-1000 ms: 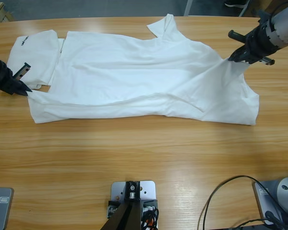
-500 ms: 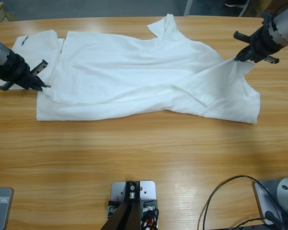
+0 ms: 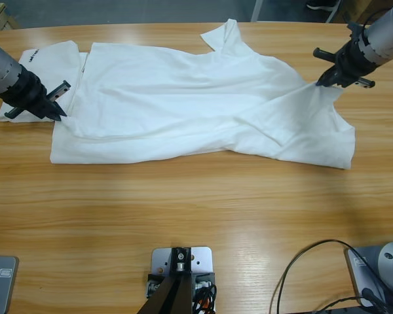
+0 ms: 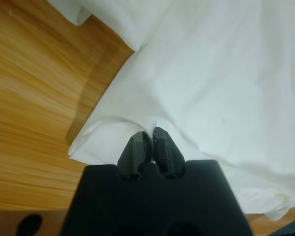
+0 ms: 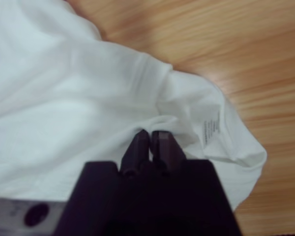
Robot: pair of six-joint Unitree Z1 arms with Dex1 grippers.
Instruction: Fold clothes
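T-shirt (image 3: pixel 183 98), white and short-sleeved, is seen spread nearly the full width of the wooden surface (image 3: pixel 196 209) in the high view, lying toward its far side. One sleeve (image 3: pixel 224 34) sticks out toward the far edge near the middle. A long diagonal crease runs across the cloth from the picture's right down to its near hem.

The left tool (image 3: pixel 57 112), entering from the picture's left edge, is closed on a pinch of the T-shirt at its left end; in the left wrist view the two black jaws are pressed together with a small pucker of white cloth (image 4: pixel 152 129) caught between their tips, and the cloth around it is lifted slightly, casting a shadow on the wood.

The right tool (image 3: pixel 327 80), coming in from the upper right corner, is likewise closed on the T-shirt at its right end, where the cloth is drawn up into a peak. In the right wrist view the jaws are shut on a fold of the fabric, and a small printed label (image 5: pixel 211 129) is seen on the cloth just beside them.

A second white T-shirt (image 3: pixel 49 65), folded, lies at the far left of the surface, partly under the edge of the spread one, with a small black lettering mark (image 3: pixel 31 56) on it.
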